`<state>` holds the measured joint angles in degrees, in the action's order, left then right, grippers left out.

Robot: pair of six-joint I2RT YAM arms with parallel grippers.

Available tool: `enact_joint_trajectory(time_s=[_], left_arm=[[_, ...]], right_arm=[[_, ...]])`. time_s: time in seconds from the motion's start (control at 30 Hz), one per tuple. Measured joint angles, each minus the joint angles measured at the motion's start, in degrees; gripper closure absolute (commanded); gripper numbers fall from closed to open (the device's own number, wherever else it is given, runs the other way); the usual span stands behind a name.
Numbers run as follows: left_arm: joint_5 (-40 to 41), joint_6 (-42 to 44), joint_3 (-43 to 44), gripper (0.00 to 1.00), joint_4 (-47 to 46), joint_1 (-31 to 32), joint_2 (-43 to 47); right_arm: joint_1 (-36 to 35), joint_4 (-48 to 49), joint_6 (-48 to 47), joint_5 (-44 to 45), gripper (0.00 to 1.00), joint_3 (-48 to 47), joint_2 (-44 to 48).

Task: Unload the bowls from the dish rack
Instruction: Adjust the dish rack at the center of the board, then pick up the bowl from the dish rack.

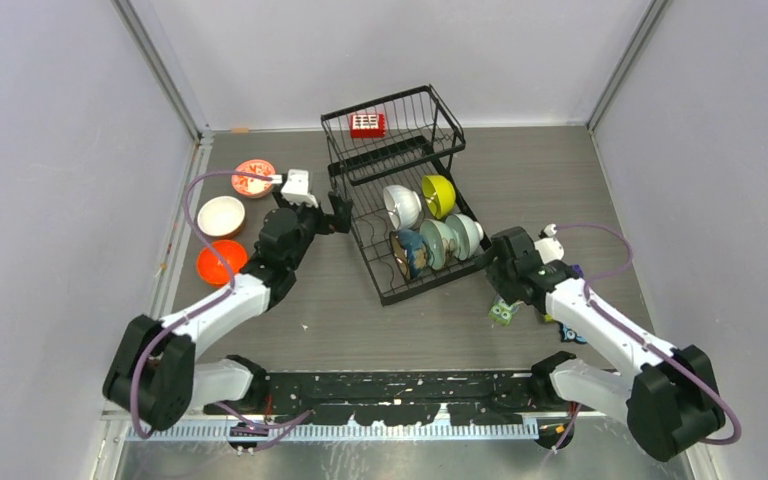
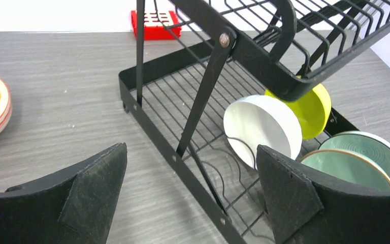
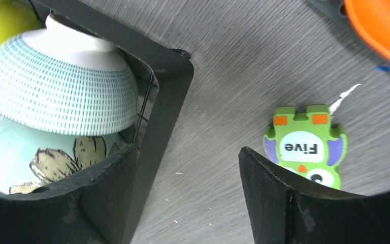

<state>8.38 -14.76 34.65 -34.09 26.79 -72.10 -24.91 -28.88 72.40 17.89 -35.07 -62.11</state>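
Right wrist view: a green owl card reading "Five" lies on the desk beside the dish rack corner. The rack stands mid-desk with several bowls inside it, and three loose bowls sit near the left edge. Left jaws and right jaws are both spread, gripping nothing.

The rack stood centred on the tabletop, with bowls in its lower tier. Left of it lay three more bowls; an owl block lay off its near right corner.
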Motion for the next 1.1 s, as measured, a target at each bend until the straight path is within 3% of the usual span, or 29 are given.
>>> enact_joint_trajectory(time_s=[0.13,0.63,0.8,1.0,1.1], left_arm=[[1.27,-1.77,-1.27,0.00,9.29,0.00,7.26],[8.31,-25.55,6.71,0.00,60.33,0.13,30.01],[3.85,-30.86,6.67,0.00,64.02,0.09,32.30],[-9.64,-36.06,-0.02,0.00,58.51,0.24,33.77],[-12.57,-38.95,-1.51,0.00,58.01,2.54,34.25]], right_arm=[[0.00,-4.15,-5.11,0.15,0.17,-0.66,4.83],[0.00,-16.98,-30.51,0.63,0.16,-12.02,23.85],[0.00,-15.98,-33.38,-1.75,0.16,-11.72,29.07],[0.00,-10.45,-35.52,-6.88,0.16,-9.38,32.24],[0.00,-8.11,-36.79,-8.02,0.16,-7.63,33.64]])
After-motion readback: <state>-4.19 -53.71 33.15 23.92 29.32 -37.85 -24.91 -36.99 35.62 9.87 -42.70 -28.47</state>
